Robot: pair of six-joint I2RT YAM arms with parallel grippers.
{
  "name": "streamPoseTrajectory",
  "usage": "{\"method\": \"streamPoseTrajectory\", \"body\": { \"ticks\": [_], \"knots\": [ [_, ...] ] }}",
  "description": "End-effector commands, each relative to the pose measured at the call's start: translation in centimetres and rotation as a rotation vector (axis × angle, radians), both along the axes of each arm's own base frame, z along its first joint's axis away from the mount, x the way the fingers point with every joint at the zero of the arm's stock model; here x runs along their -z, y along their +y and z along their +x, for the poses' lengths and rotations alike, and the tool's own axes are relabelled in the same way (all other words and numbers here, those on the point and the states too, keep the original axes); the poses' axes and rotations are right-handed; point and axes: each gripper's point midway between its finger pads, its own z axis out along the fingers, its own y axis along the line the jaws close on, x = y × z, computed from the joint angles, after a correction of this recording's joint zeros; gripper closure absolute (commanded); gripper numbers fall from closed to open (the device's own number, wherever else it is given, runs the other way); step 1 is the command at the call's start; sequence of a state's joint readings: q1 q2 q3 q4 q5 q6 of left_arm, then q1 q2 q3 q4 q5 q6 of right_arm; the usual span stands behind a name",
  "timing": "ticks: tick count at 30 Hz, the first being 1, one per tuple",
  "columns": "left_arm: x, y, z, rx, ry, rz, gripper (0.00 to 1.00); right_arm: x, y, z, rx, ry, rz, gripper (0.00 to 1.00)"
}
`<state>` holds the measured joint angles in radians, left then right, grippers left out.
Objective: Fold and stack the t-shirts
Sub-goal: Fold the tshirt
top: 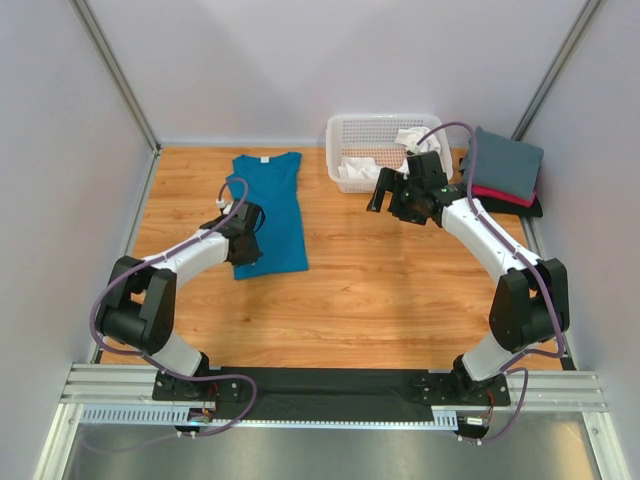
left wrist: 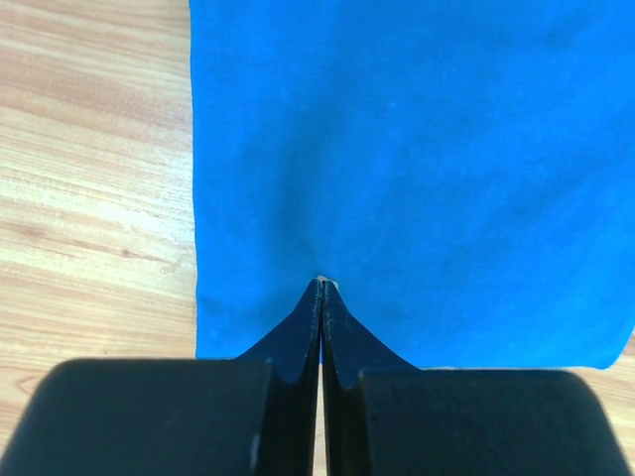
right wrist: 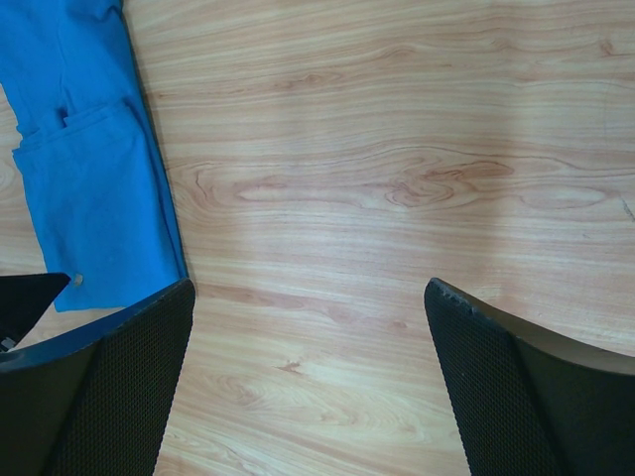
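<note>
Left wrist view: the left gripper (left wrist: 320, 288) is shut just above the teal t-shirt (left wrist: 417, 149) near its bottom hem, arm reaching low over the counter (top: 380, 290). The shirt lies flat, left of centre. The right gripper (top: 382, 190) hangs wide apart, elbow bent, beside the basket (top: 345, 130).

Teal t-shirt (top: 275, 200) flat on table (top: 390, 285), left gripper (top: 244, 255) at its hem

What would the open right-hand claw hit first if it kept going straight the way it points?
Probably the bare wooden tabletop: between the open fingers of the right gripper, its wrist view shows only wood. The teal-blue cloth t-shirt lies off to the side, apparently outside that line.
</note>
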<state>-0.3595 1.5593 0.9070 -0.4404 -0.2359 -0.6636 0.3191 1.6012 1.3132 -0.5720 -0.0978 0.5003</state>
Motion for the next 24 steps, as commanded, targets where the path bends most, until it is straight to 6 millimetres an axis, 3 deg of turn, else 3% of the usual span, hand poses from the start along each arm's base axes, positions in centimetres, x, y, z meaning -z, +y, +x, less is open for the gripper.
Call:
{"method": "streamPoseTrajectory", "body": {
  "ticks": [1,4,10,12,13,14,16,18,24],
  "knots": [
    [-4.0,-0.5,2.3,0.012,-0.119,-0.011,1.00,-1.1,0.4,0.7,-0.005,-0.029,0.019,0.00],
    [-5.2,-0.4,3.1,0.008,-0.152,-0.005,1.00,-1.1,0.6,0.6,-0.010,-0.028,0.020,0.00],
    [-5.6,-0.7,3.8,0.016,-0.151,-0.003,1.00,-1.0,1.5,0.2,-0.038,-0.027,0.021,0.00],
    [-5.3,-0.9,3.4,0.018,-0.135,-0.018,0.85,-0.9,1.6,0.1,-0.040,-0.024,0.023,0.00],
    [-4.9,-0.9,2.7,0.014,-0.122,-0.031,0.69,-1.0,1.7,0.1,-0.043,-0.025,0.024,0.00],
    [-4.7,-0.9,2.4,0.011,-0.120,-0.037,0.60,-1.0,1.8,0.0,-0.048,-0.023,0.030,0.00],
    [-4.0,-0.9,1.5,0.008,-0.101,-0.053,0.52,-1.1,2.4,-0.1,-0.062,-0.025,0.037,0.00],
    [-3.4,-1.0,0.6,0.008,-0.084,-0.065,0.52,-0.8,3.3,-0.6,-0.088,-0.016,0.043,0.00],
    [-2.0,-1.4,-0.1,0.016,-0.054,-0.081,0.66,0.5,5.5,-1.4,-0.131,0.023,0.053,0.00]
  ]
}}
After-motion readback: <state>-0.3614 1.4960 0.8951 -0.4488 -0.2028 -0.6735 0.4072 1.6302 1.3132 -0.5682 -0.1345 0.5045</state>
